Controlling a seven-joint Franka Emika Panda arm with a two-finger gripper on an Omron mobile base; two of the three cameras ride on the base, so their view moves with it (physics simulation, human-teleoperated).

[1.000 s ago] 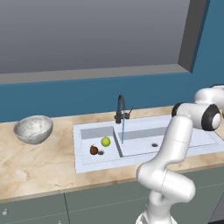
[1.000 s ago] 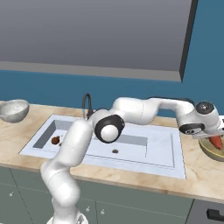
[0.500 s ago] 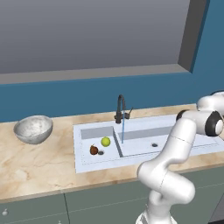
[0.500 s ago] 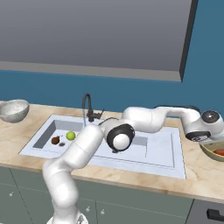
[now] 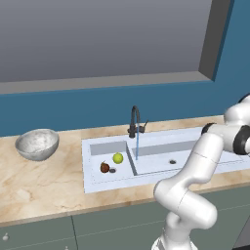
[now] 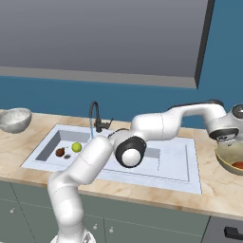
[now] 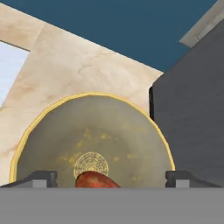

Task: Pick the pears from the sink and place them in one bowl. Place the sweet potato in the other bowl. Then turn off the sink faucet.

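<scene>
Hand view: the gripper [image 7: 111, 178] hangs over a yellow-rimmed, olive-brown round bowl [image 7: 52, 131] on the marble worktop [image 7: 70, 65], its fingers [image 7: 41, 178] spread wide apart, with the orange-red sweet potato [image 7: 96, 180] lying loose in the bowl at lower centre. Left base view: yellow-green pear [image 5: 117, 157] and brown pear [image 5: 104, 167] lie in the pale sink's [image 5: 161, 146] left basin at centre; water runs from the black gooseneck faucet [image 5: 134, 119]; a speckled grey bowl [image 5: 37, 144] stands at left.

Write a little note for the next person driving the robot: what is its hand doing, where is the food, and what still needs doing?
Hand: open, empty, over the yellow-rimmed bowl.
Sweet potato: lies in that bowl, done.
Pears: yellow-green pear and brown pear lie in the sink's left basin.
Grey bowl: on the counter left of the sink.
Faucet: running.
Left: both pears into the grey bowl, then shut off the water.
</scene>
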